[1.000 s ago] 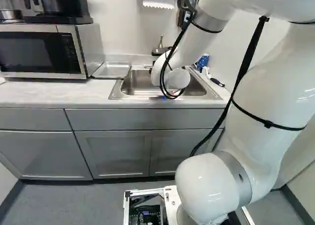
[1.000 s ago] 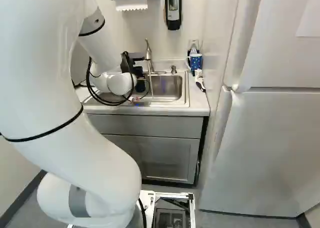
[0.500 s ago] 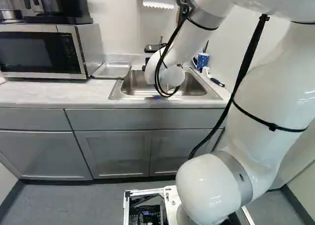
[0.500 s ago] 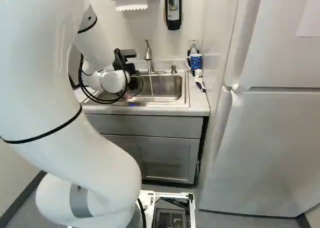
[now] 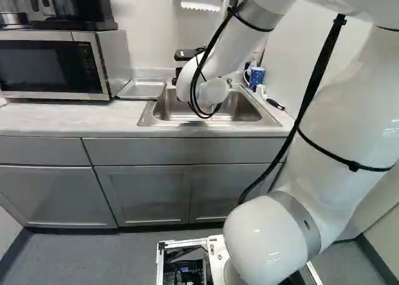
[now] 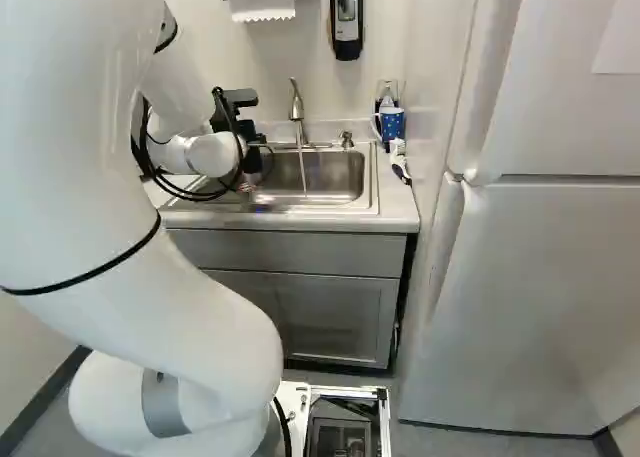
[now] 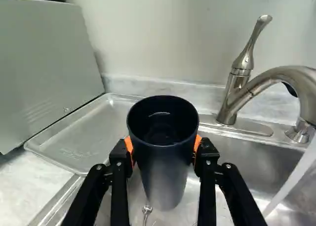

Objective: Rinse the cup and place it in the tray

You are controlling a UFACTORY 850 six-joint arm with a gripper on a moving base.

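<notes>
We see our claw gripping the dark, smooth, tapering cup from two sides with its orange pads, and the round mouth stays upward over the steel sink. Beside it, apart from the cup, water runs from the curved metal faucet. The shallow, shiny metal tray lies on the grey-veined bench, near the cup.

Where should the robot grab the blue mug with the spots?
Probably by its handle, coming from the sink side. The handle sticks out that way, and the spotted mug stands upright with the wall close on its other side.
</notes>
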